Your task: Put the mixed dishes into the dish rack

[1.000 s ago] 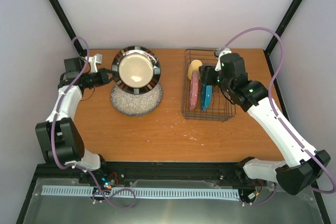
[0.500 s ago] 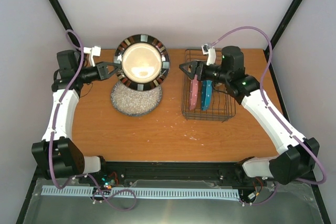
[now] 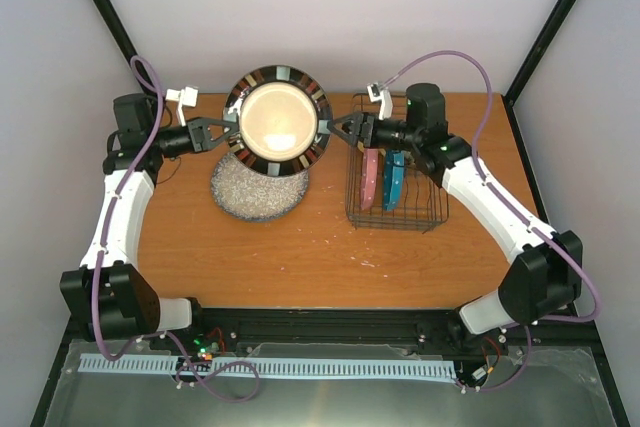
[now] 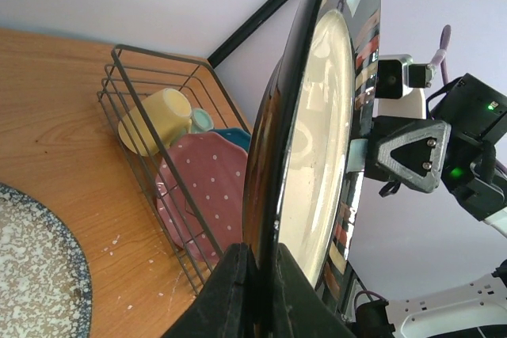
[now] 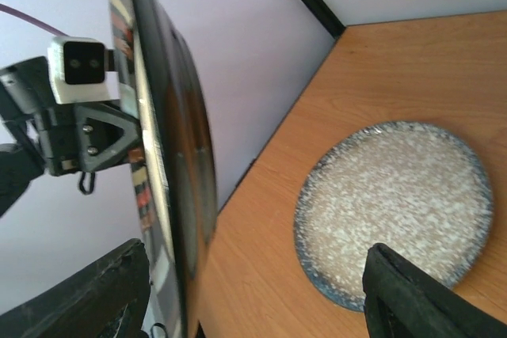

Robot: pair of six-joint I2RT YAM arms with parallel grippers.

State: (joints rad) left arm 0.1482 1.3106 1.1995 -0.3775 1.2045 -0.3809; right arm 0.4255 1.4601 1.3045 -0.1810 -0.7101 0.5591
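Mid-air handover over the table [image 3: 300,247]: my left tool [image 3: 228,130] is clamped on the rim of the dark-rimmed plate [image 3: 278,119]. It holds the plate tilted, cream face up, clear of the wood and above the grey speckled plate [image 3: 245,192], which lies flat on the table.

My right tool [image 3: 340,129] reaches across from the rack side with its jaws spread wide and nothing in them, at the plate's opposite rim. I read the tilted hold as deliberate. The dish rack [image 3: 430,217] sits within the right arm's reach, and a plate has to go in upright between its dividers, so this one still needs a turn later.

The pink dotted plate [image 3: 370,179] and teal dotted plate [image 3: 393,182] already stand side by side in the rack.

The overhead view shows the cream face and both arms flanking it, but not how the right jaws sit on the rim. The right wrist camera fills that in: the plate's edge lies between the open fingers, close to one, with no contact I can confirm.

The left wrist camera alone shows the yellow handled mug [image 4: 154,120] and small mint-green bowl [image 4: 201,120] at the rack's far end, a spot the right arm hides from above.
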